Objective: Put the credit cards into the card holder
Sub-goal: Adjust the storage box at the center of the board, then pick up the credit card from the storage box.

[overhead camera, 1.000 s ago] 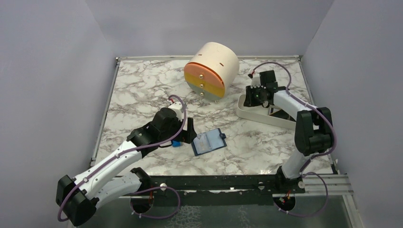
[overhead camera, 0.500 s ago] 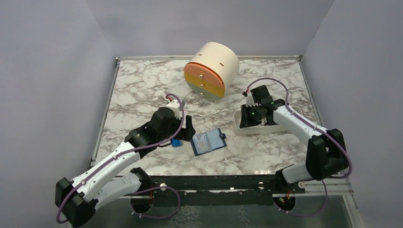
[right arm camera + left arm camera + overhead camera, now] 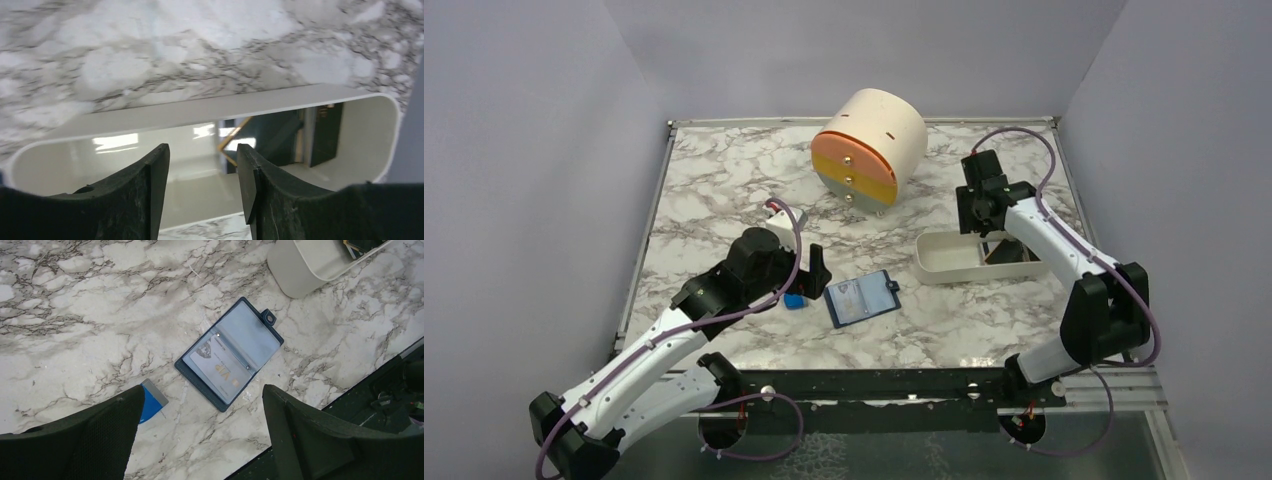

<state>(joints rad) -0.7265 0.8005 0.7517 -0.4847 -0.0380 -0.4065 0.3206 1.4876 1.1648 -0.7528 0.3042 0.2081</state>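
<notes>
Plain lilac-grey walls close in a white tabletop (image 3: 714, 180) veined in grey like marble. Two arms reach over it from the near edge.

The left arm stretches toward the middle. Its claw (image 3: 201, 392) stands wide, with nothing between the fingers. The wrist view looks down between them at the wallet and the block.

The right arm bends back to the far right. Its claw (image 3: 202, 150) hangs over the tray with a narrower gap between the fingers and grips nothing.

A fat cream drum (image 3: 879, 130) lies on its side at the back. Its round face is banded orange and yellow, with small knobs down the middle.

A white oblong tray (image 3: 944, 262) sits right of centre, in front of the drum. At its right end lie some dark flat pieces (image 3: 280, 137), one crossed by a gold line. What they are cannot be told.

The navy wallet (image 3: 230, 352) lies open and flat on the tabletop between the arms, toward the near edge. It is apart from the tray, and its snap tab points that way.

One pale card (image 3: 217, 367) marked "VIP" sits in the half of the wallet away from the tab.

A small bright blue block (image 3: 149, 402) with a grey edge lies just left of the wallet, not touching it.
</notes>
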